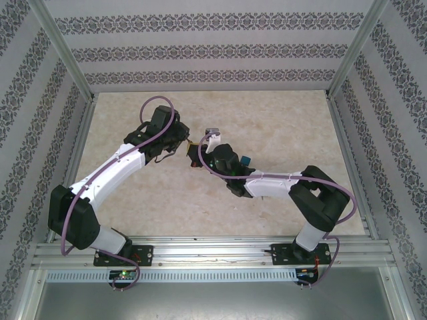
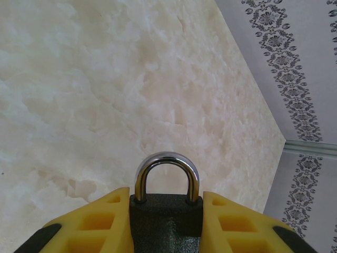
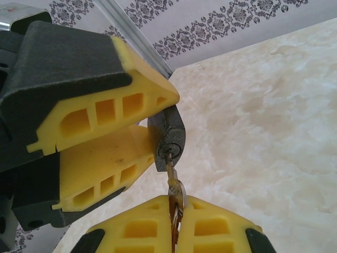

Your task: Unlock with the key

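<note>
Padlock (image 2: 166, 224) sits clamped between the yellow fingers of my left gripper (image 2: 166, 199). Its dark, grainy body is pinched from both sides, and my jaws are parted just as far as that body is wide. In the left wrist view the chrome shackle (image 2: 167, 161) arches up out of the body with both legs seated in their holes. The lock hangs in the air above the marbled table (image 2: 79, 79), and my fingers are all that bear it.

My right gripper (image 3: 176, 204) is closed tight on the key (image 3: 174, 187). The two yellow pads meet with the brass-coloured bow squeezed flat between them. From the right wrist camera, the key's blade rises from my pads and enters the keyhole (image 3: 167, 152) in the end face of the lock. The blade leans a little rather than standing in line with my fingers. I cannot tell how deep it goes; a short stretch of blade shows between the bow and the cylinder.

From above, both arms reach toward the middle of the table and the two grippers meet there, the left coming from the left and the right from the right, tips close together around the lock. The lock is too small in that view to make out in detail. Patterned walls (image 1: 220, 50) stand around the table.
</note>
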Robot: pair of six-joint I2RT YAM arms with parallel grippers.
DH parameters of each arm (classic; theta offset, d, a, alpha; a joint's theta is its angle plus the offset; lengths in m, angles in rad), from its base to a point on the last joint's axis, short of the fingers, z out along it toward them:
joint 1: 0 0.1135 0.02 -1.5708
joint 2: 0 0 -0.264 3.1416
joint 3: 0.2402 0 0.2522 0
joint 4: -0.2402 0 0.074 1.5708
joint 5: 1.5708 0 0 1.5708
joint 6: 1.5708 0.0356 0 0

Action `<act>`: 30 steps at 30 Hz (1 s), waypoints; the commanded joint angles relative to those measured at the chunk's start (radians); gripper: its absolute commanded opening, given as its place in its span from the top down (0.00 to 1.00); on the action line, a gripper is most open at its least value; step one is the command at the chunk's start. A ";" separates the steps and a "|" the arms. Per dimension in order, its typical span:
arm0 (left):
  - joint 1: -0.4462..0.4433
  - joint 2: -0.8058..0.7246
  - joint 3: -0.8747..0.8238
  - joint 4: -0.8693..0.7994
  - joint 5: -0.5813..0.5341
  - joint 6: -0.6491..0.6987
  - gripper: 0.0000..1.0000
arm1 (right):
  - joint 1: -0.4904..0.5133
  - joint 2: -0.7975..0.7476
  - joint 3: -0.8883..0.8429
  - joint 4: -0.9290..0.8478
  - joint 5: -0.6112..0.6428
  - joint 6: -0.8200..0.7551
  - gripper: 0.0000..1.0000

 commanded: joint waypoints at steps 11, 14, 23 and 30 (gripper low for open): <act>-0.021 -0.020 -0.013 0.034 0.261 -0.024 0.71 | 0.014 -0.141 -0.090 0.148 -0.116 -0.025 1.00; -0.019 -0.022 -0.012 0.033 0.261 -0.023 0.71 | 0.009 -0.160 -0.101 0.122 -0.116 -0.007 1.00; -0.020 -0.017 -0.018 0.039 0.272 -0.026 0.72 | 0.004 -0.193 -0.013 -0.128 -0.110 0.026 1.00; -0.013 -0.016 -0.015 0.025 0.250 -0.016 0.72 | -0.008 -0.204 -0.032 -0.151 -0.097 0.041 0.91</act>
